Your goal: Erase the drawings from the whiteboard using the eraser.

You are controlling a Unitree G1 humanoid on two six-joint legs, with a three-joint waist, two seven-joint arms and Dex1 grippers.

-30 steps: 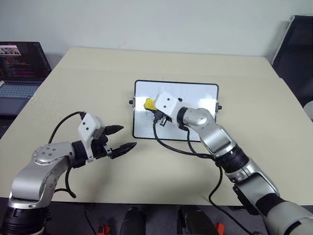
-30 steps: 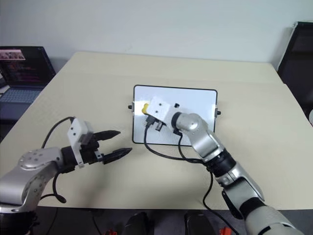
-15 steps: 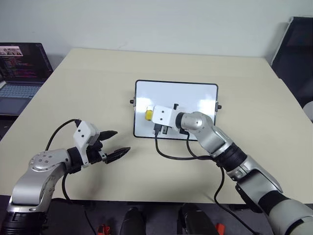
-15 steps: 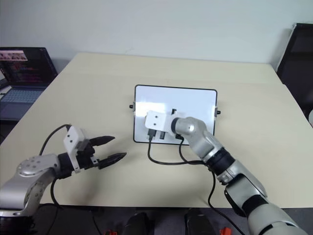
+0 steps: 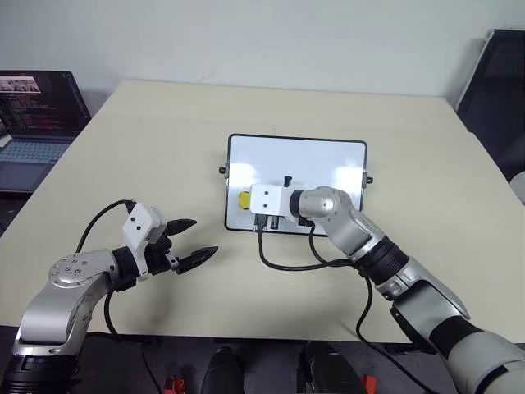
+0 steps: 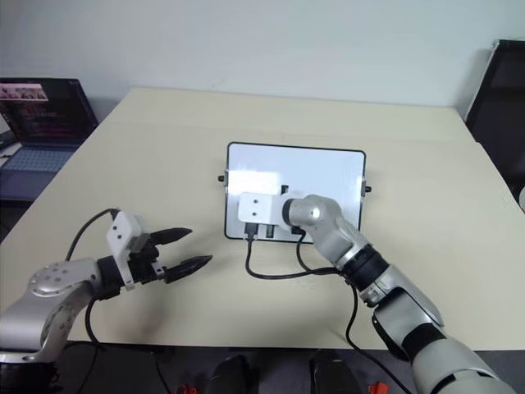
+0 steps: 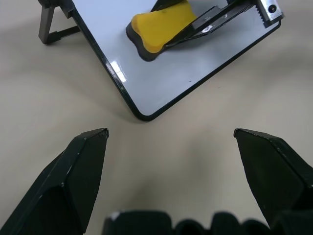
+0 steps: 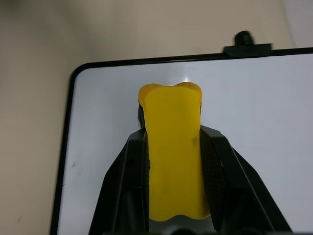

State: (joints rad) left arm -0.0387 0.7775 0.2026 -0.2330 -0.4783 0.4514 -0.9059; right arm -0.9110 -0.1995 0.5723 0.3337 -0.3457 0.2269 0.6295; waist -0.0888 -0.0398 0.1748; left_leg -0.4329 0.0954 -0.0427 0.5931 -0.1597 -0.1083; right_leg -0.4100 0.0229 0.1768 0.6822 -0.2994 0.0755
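Eraser (image 8: 173,156) clamped lengthwise between the two black fingers of my right gripper (image 5: 250,199), yellow back up and black underside facing the whiteboard (image 5: 320,160). I held it that way so the flat wiping face could lie against the glossy surface. The eraser sat near the board's lower left corner, close to the thin black frame, and from the left wrist view it looked pressed to the white surface, though I could not be sure of full contact.

My left gripper (image 5: 190,240) hung over bare bench (image 5: 164,131) just off that same corner, its fingers spread wide and holding nothing. It pointed toward the board, apart from it. I judged it was parked there to stay out of the wiping path.

The whiteboard stood tilted near the middle of the bench, with a small black knob at each side. One small dark mark (image 5: 287,180) showed near the board's lower edge, by the lower left corner, too small for me to tell whether it was one of the drawings. The white patches I could see around the eraser otherwise looked clean.

A laptop (image 5: 37,115) stood open at the bench's far left edge, well apart from the work.
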